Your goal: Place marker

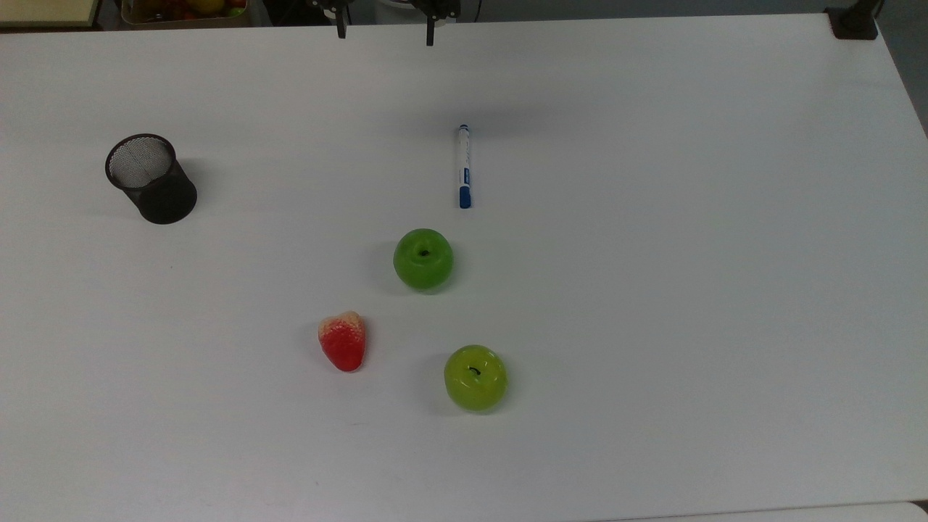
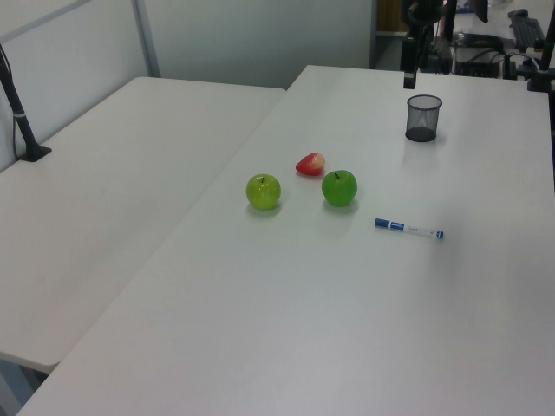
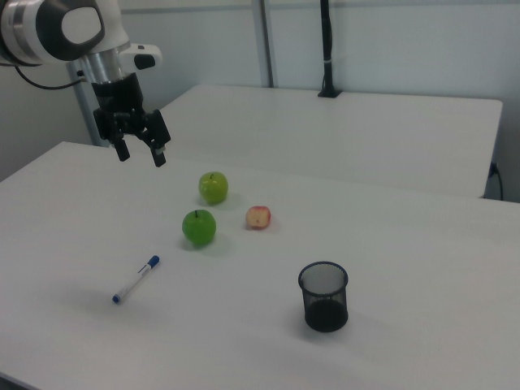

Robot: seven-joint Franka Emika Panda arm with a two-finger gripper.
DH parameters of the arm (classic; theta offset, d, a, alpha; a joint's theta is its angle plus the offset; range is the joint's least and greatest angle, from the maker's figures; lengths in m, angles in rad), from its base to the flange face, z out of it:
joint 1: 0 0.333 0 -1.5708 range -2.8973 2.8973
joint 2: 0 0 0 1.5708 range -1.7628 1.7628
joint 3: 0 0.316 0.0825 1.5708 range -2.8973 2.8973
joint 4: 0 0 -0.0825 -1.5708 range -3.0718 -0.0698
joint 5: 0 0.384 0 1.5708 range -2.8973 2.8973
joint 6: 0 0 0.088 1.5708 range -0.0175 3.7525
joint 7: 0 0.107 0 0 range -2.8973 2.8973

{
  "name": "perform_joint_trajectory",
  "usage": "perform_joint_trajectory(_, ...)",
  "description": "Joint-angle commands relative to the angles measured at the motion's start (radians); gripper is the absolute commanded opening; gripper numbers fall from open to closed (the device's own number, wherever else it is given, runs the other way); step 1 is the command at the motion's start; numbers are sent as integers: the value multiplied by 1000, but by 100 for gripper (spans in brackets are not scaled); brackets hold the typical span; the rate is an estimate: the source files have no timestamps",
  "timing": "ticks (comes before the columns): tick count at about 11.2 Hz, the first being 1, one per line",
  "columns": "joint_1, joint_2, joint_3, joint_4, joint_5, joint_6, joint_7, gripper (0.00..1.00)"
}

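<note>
The marker (image 1: 464, 167) lies flat on the white table (image 1: 652, 290), a slim white pen with a blue cap and a blue end; it also shows in the left view (image 2: 408, 229) and the right view (image 3: 136, 279). My gripper (image 1: 385, 32) hangs open in the air at the table's far edge in the top view, well above and away from the marker. In the right view the gripper (image 3: 142, 154) is up at the left, its two dark fingers spread with nothing between them.
A black mesh cup (image 1: 151, 179) stands upright at the top view's left. A dark green apple (image 1: 423, 259), a yellow-green apple (image 1: 475, 377) and a red strawberry (image 1: 344, 341) sit near the table's middle. A second white table (image 2: 130, 173) adjoins.
</note>
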Motion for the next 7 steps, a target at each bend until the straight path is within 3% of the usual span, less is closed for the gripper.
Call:
perform_joint_trajectory(1, 3, -1, -8, -13, 6, 24, 15, 100)
perform_joint_trajectory(7, 3, 3, -8, -10, 9, 30, 17, 100)
